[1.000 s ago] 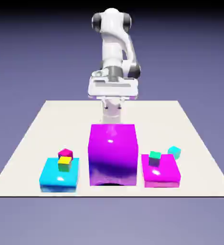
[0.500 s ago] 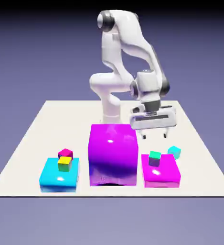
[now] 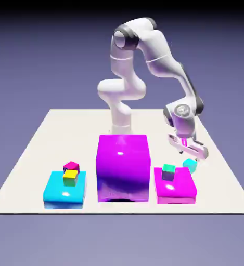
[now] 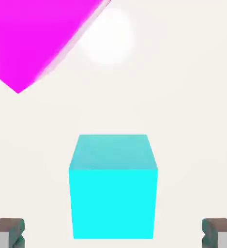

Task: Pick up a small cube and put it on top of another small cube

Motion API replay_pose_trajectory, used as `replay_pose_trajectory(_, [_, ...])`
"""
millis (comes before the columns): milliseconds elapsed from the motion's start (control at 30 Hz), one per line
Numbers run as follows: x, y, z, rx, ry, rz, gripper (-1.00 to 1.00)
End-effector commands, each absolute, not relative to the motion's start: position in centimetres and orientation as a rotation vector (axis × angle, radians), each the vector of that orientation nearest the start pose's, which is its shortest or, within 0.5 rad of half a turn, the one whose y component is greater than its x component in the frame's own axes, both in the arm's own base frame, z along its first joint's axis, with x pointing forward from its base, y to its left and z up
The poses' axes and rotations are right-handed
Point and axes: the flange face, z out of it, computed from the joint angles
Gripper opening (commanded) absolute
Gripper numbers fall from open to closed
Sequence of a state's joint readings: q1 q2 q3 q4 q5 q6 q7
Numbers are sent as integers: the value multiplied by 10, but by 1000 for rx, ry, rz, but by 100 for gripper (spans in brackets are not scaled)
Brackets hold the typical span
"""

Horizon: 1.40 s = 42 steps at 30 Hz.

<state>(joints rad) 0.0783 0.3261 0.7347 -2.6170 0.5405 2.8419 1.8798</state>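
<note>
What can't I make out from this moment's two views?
- Exterior view: the claw's fingertips, too small and blurred beside the small cyan cube to tell the gap between them.
- Exterior view: most of the small magenta-pink cube, hidden by the small yellow cube and the blue block.
- Hand view: the rest of the magenta block, cut off by the top and left edges.

Cyan cube (image 4: 113, 193) sits between the open fingertips (image 4: 7, 233), touching neither | magenta block (image 4: 35, 36) pokes in ahead, beyond the left-hand tip | pale tabletop (image 4: 183, 106) all beneath!
</note>
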Motion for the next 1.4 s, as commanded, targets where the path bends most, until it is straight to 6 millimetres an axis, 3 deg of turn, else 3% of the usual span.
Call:
replay_pose_trajectory(0, [288, 307, 151, -2127, 2223, 575, 0])
replay_pose_trajectory(100, [281, 311, 120, -2131, 2226, 568, 0])
replay_pose_trajectory(133, [281, 311, 120, -2131, 2226, 568, 0])
replay_pose_trajectory(167, [281, 311, 120, -2131, 2226, 568, -100])
replay_pose_trajectory(200, [281, 311, 120, -2131, 2226, 568, -100])
replay_pose_trajectory(433, [293, 298, 186, -2131, 2226, 568, -100])
replay_pose_trajectory(500, [293, 298, 186, -2131, 2226, 568, -100])
replay_pose_trajectory(600, [319, 296, 211, -2280, 2028, 484, -100])
replay_pose_trajectory(767, [369, 274, 252, -2488, 1761, 288, -100])
replay_pose_trajectory(967, [421, 231, 297, -2741, 1494, -8, -100])
replay_pose_trajectory(1167, [463, 173, 341, -3014, 1282, -325, -100])
replay_pose_trajectory(1233, [480, 134, 354, -3007, 1383, -354, -100])
replay_pose_trajectory(1367, [496, 69, 360, -2783, 1727, -244, -100])
